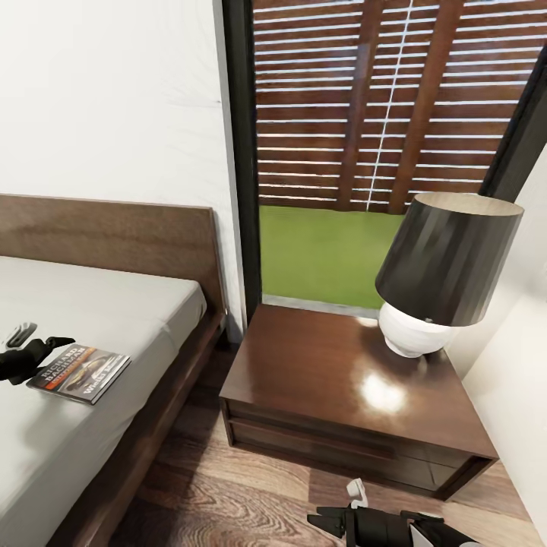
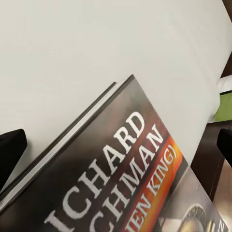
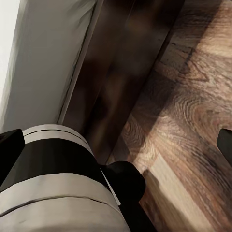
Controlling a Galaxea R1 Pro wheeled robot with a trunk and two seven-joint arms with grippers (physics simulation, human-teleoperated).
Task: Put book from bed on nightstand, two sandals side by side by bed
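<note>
Book [image 1: 80, 373]: lying flat on mattress, near bed's [image 1: 114, 235] side edge, cover up, top page edge toward my left gripper [image 1: 47, 346].
Left gripper: I'm reaching in at book's near corner; in wrist view my fingertips [image 2: 10, 152] are standing wide apart w/ book [image 2: 125, 179] between them, nothing clamped. Jaws open.
Right gripper [image 1: 334, 523]: I'm hanging low over floor [image 1: 228, 494] in front of nightstand [image 1: 319, 372]; wrist view is showing one dark tip [image 3: 9, 150] at each side, spread, holding nothing.
Sandals: no sighting to log.
Risk 1: book is thin and flat on soft mattress; I'm judging fingers may skate over cover or push it along rather than get under an edge.
Risk 2: a shove toward bed edge could tip book off onto floor, into gap between bed frame and nightstand.
Risk 3: carrying across, lamp [image 1: 444, 266] is overhanging nightstand's far right part; a high swing could be clipping shade.
Edges: bed's side rail is sitting just beside nightstand, narrow floor strip between.
Open room: nightstand top's left and front parts are bare, glossy; that's where I'm judging drop should go. Glossy top = book may slide if set down tilted.
Right arm: parked near nightstand front; keeping it low avoids crossing left arm's path.
</note>
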